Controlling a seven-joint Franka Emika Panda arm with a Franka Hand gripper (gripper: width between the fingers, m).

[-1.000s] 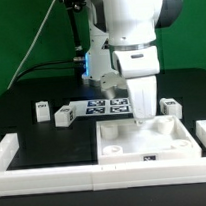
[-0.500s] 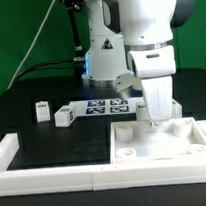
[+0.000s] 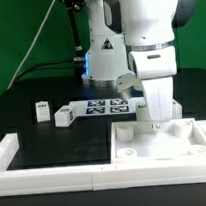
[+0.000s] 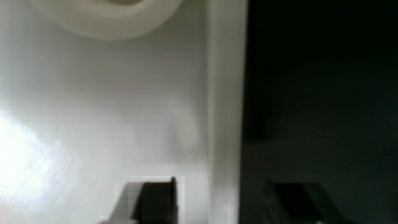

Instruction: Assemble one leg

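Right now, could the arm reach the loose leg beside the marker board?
Probably yes. The leg stands free on the table, nothing on or against it. The tool sits low at the edge of the tabletop slab, so it must rise and cross the marker board.

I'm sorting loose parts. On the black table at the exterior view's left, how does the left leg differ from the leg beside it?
The left leg turns its black-and-white tag toward the camera, while the second leg shows its tag on the side toward the marker board. The left leg sits roughly square to the view, and the second leg is angled. The second leg lies nearer the marker board. Both are small white blocks lying loose on the table.
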